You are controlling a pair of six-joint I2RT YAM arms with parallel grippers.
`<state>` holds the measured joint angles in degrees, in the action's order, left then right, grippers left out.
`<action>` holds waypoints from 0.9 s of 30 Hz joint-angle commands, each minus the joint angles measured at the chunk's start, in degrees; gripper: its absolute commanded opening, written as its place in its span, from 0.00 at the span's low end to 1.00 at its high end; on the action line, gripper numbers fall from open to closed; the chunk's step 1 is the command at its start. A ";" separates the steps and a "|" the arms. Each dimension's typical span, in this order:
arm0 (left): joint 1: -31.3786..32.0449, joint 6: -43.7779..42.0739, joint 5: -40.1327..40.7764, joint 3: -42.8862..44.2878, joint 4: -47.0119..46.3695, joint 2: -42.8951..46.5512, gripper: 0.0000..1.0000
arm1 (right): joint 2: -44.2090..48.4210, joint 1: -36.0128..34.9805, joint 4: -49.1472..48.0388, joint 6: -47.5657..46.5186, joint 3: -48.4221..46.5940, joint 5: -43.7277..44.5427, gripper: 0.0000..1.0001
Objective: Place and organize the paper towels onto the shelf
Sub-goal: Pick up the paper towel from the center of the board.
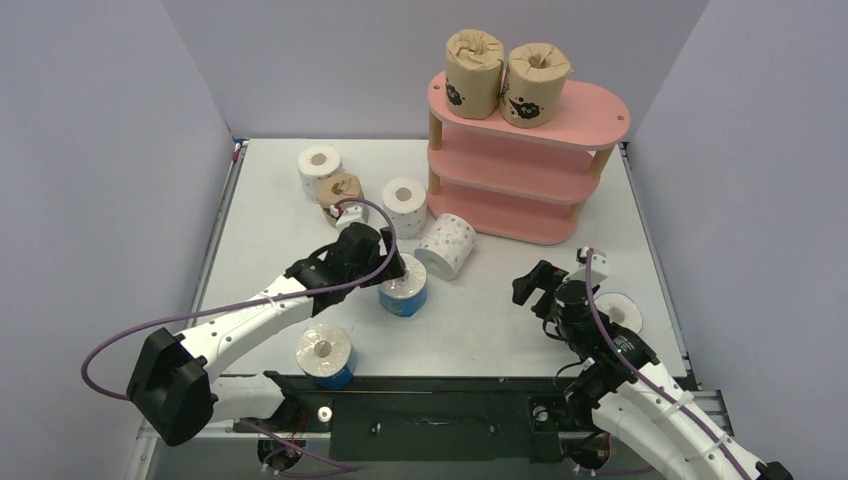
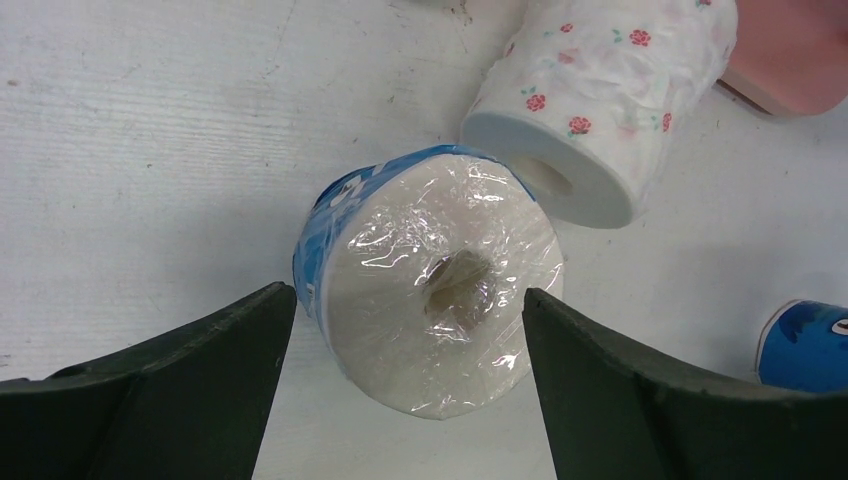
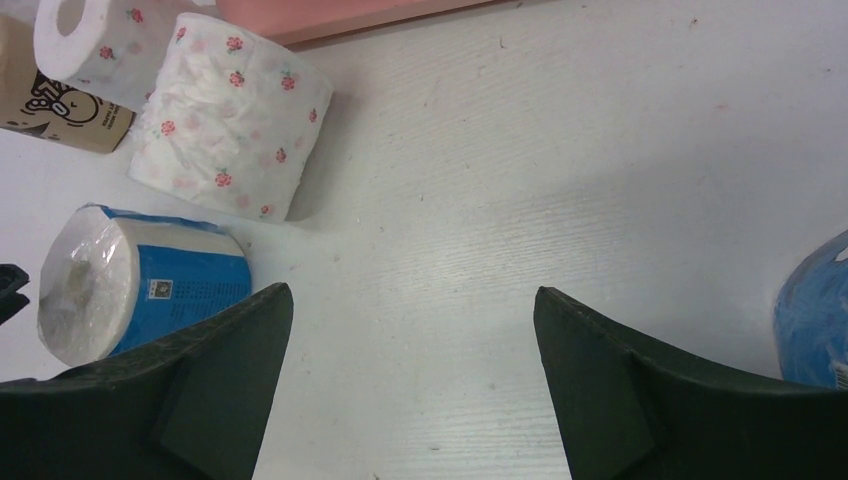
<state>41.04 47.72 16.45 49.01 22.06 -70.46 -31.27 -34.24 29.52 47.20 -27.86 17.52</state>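
- The nearest blue roll [image 1: 325, 355] stands on end at the bottom edge of the table [image 1: 500, 320], left of centre in the overhead view.
- The left end effector [image 2: 408, 292] is released. Its fingers are spread wide on either side of the middle blue roll [image 2: 440, 290], which stands upright just above the nearest one. Whether a pad touches the wrapper, I cannot tell.
- The right end effector [image 3: 412, 292] is also released, with its fingers spread over bare table in the lower right. A third blue roll [image 3: 815, 325] sits just beside that arm, at the right edge of its wrist view.
- The lying dotted roll [image 1: 445, 245], white with pink flowers, rests on its side just to the upper right of the middle blue roll.
- Further up, left of centre, an upright dotted roll [image 1: 404, 205], a lone brown roll [image 1: 340, 188] and a far dotted roll [image 1: 319, 168] stand close together.
- The shelf [image 1: 590, 115] stands in the upper right. A pair of brown rolls [image 1: 474, 72] stands upright, side by side, on the left part of its top board.
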 commanded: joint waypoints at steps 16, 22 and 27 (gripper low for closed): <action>-0.89 -3.98 -0.71 2.96 0.38 -7.29 0.65 | 2.58 -0.62 -1.22 0.46 0.92 -3.50 0.85; -0.91 -3.06 -1.75 2.14 -0.85 -9.20 0.62 | 3.42 -0.77 -0.31 0.85 0.73 -3.67 0.85; -0.91 -2.99 -2.15 1.74 -1.62 -9.58 0.55 | 4.24 -1.08 0.28 1.09 0.99 -3.62 0.84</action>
<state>40.38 44.77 14.92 50.52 21.78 -78.96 -28.16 -34.76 29.89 47.46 -27.18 14.06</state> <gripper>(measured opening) 0.581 0.846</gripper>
